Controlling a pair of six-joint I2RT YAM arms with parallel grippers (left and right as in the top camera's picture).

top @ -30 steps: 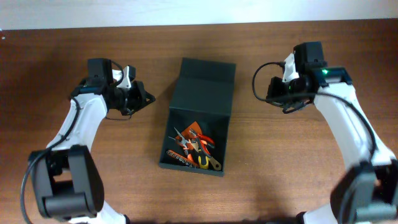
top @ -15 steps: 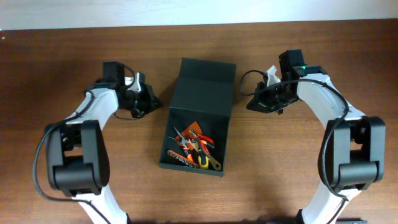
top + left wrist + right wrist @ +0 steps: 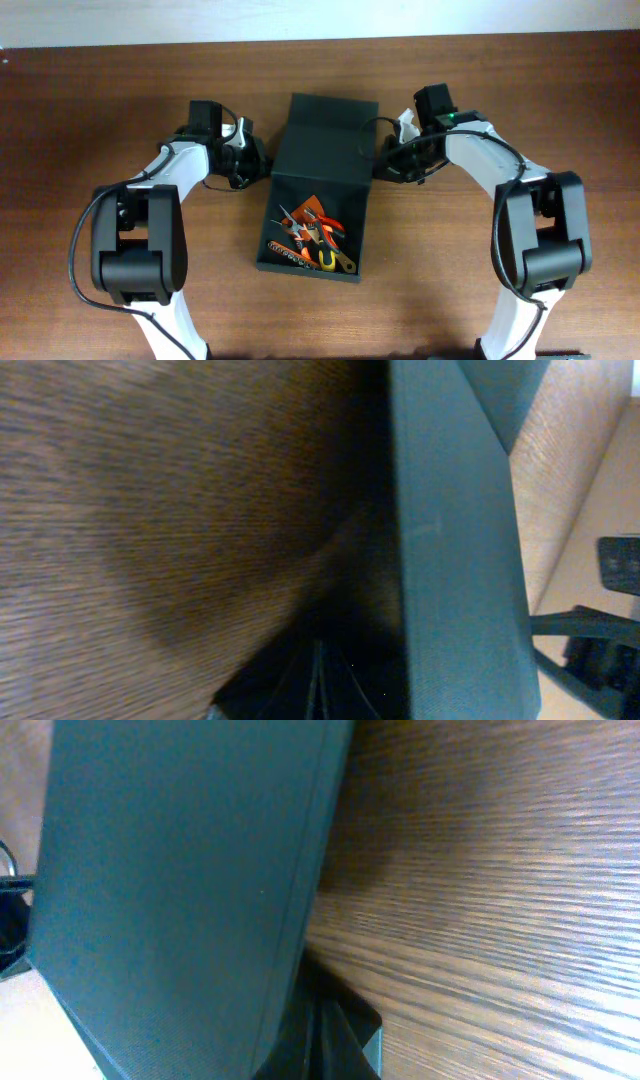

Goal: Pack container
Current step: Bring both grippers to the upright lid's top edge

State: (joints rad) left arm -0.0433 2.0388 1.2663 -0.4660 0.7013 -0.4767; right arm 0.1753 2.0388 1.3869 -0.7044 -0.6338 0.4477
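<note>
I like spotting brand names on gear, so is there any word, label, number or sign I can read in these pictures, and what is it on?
No text can be read in any view.
The dark green container shows plain walls and a plain lid, with no print or label.
The hand tools inside it are too small in the overhead view to show any marking.

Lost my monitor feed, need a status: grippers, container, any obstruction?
Status: left gripper at left wall of container, right gripper at right wall; both jaws shut. Lid open, hand tools inside. No obstruction seen.
</note>
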